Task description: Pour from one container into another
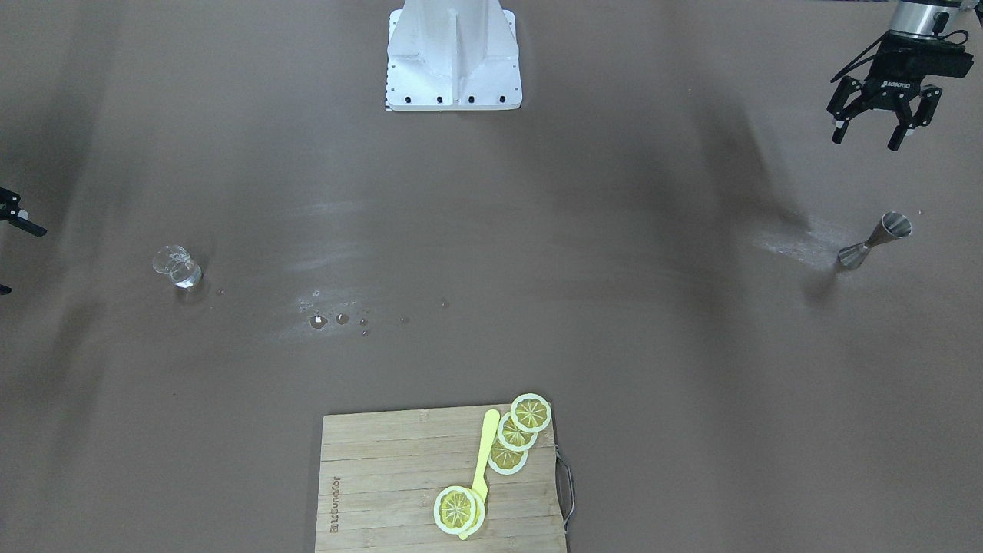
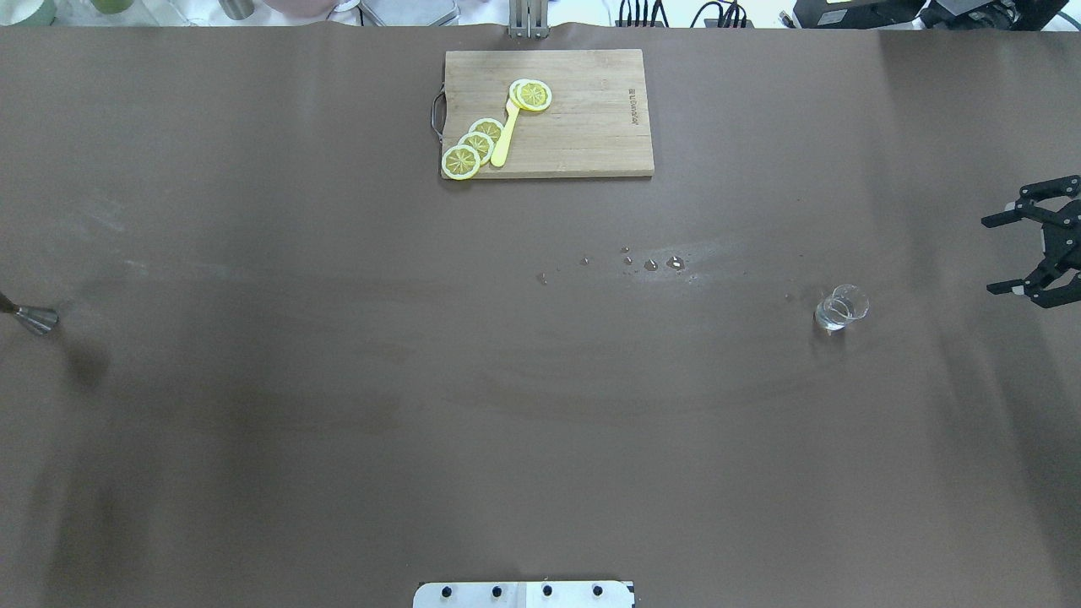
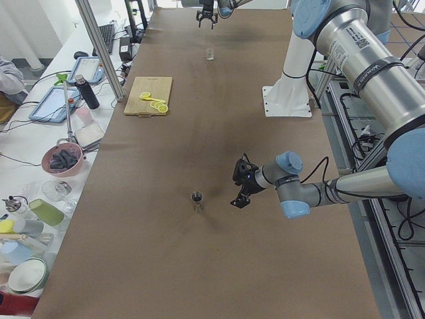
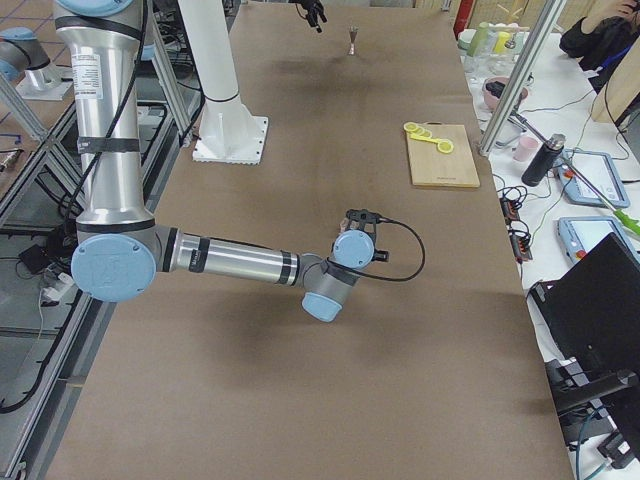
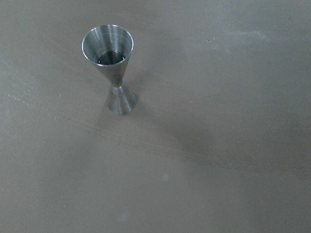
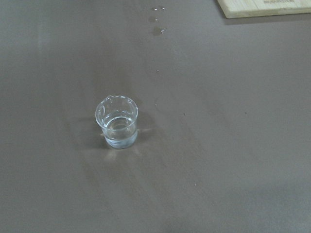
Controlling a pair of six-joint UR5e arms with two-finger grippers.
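Glass cup (image 6: 116, 127) shows liquid at wrist; left gripper (image 1: 866, 140), right gripper (image 2: 992, 256) jaws released.

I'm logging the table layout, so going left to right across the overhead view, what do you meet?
metal jigger → wooden cutting board → clear glass cup → right gripper

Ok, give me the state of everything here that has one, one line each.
cup: upright, ungripped, part full of clear liquid.
jigger: upright, ungripped, contents unclear.
left gripper: open, empty, apart from the jigger.
right gripper: open, empty, apart from the cup.
knife: lying on the board.
slices: flat, overlapping, on the board.
drops: spilled on the table.
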